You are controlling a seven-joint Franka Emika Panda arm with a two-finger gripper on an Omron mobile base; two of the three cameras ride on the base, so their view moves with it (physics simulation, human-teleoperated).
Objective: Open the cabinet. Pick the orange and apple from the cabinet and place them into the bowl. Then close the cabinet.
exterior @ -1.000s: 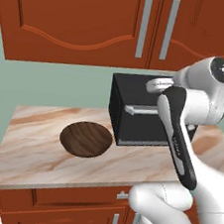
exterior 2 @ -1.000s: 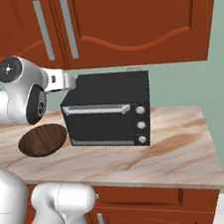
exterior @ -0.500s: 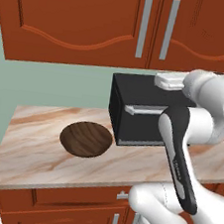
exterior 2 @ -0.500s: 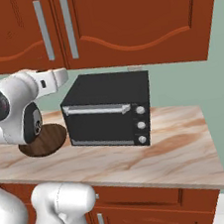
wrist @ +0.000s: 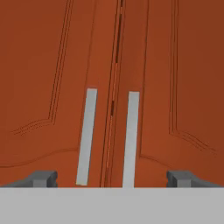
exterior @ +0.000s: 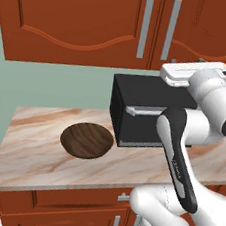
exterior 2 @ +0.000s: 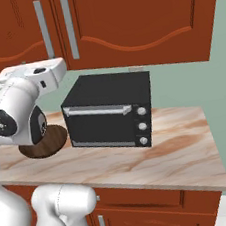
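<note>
Fingers (wrist: 112,178) spread wide before one cabinet (wrist: 52,65), two closed doors, two handles (wrist: 86,136).

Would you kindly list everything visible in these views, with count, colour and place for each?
cabinet: one, reddish-brown, on the wall above the counter, both doors shut
handles: two, grey vertical bars, either side of the door seam
microwave: one, black, on the counter under the cabinet
bowl: one, dark brown wood-grain, on the counter left of the microwave, nothing in it
counter: one, beige marble
lower cupboards: reddish-brown, under the counter
gripper: one, dark fingertips, open, facing the handles, holding nothing
</note>
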